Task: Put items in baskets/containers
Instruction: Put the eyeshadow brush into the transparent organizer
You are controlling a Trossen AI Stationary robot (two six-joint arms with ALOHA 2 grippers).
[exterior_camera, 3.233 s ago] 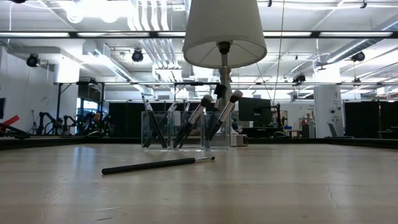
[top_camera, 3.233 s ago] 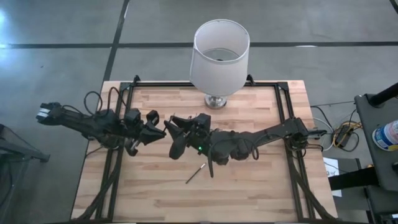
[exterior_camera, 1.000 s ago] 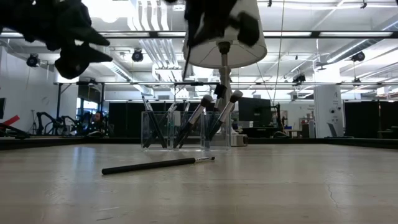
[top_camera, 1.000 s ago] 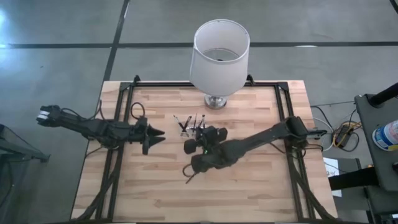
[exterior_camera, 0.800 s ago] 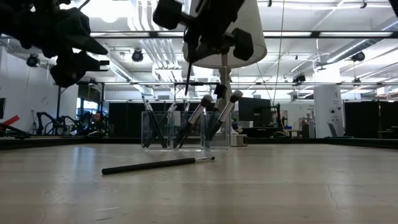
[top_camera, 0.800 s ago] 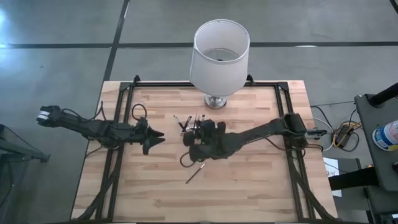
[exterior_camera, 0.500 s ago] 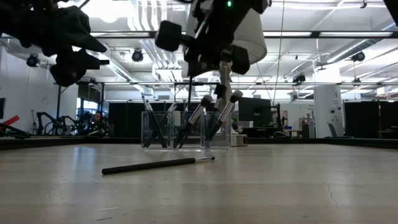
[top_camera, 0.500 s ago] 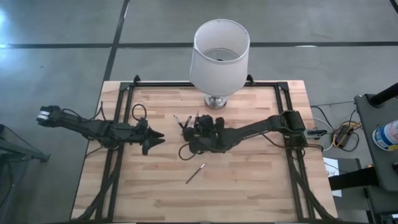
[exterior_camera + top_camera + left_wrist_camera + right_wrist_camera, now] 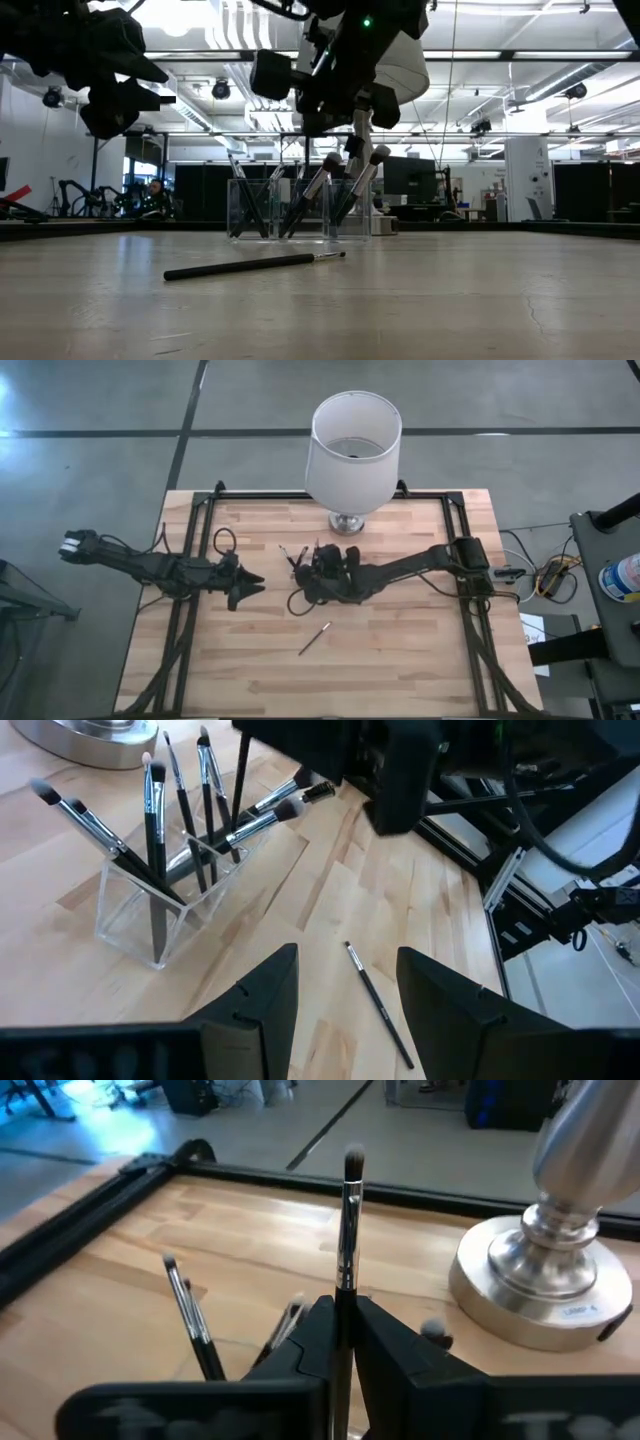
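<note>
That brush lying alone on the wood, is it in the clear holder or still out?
Still out. The brush lies flat on the table, well apart from the clear holder where the other brushes stand.

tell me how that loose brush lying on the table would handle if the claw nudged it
The loose brush is thin and round, so it would probably roll or spin. It looks straight and stiff, likely light. Lying flat on the table, it leaves little to pinch.

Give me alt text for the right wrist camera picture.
The right gripper is shut on a thin dark brush, bristles pointing away, over a wooden table. Other brushes stand beyond, beside a silver lamp base.
</note>
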